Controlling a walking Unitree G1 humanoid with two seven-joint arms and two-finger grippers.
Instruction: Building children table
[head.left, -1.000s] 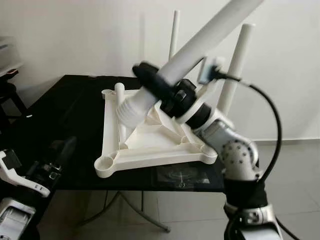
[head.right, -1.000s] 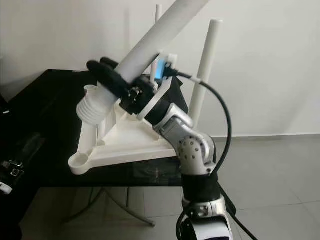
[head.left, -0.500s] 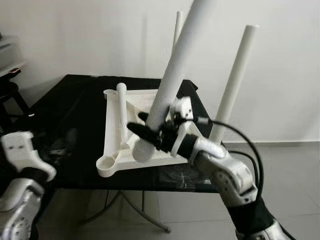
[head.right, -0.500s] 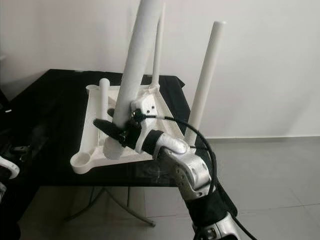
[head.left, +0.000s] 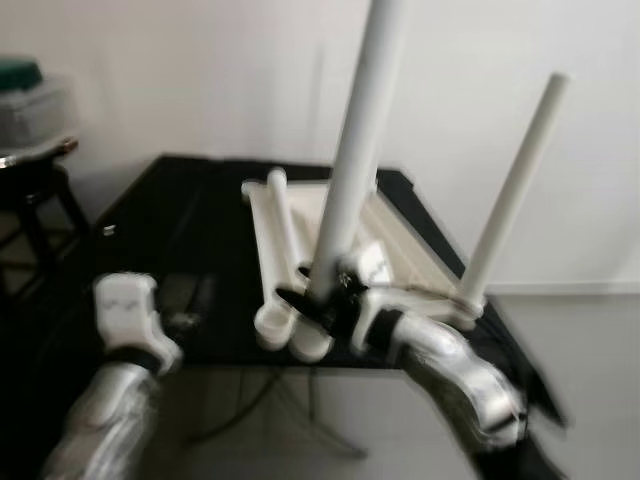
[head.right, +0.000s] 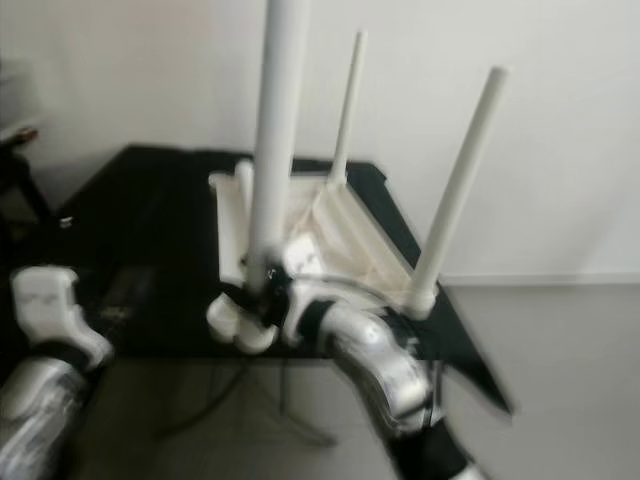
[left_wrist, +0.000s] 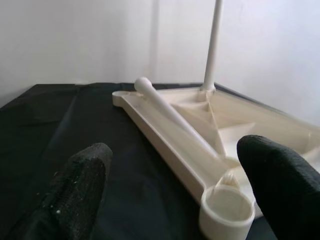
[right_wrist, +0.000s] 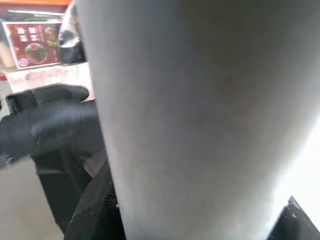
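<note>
Black worktop (head.left: 190, 220) met a white wall — right tool (head.left: 318, 306) gripped an upright table leg (head.left: 352, 150) at its front edge; left tool (left_wrist: 170, 190) gaped wide beside the tabletop frame (left_wrist: 200, 125).

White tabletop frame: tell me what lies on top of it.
On the upturned white tabletop frame a loose white leg lies along one edge; two legs stand upright in corners. The right gripper holds another leg upright at the near edge, hiding what is below it.

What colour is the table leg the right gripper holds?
White; the leg shows best in the left eye view.
</note>
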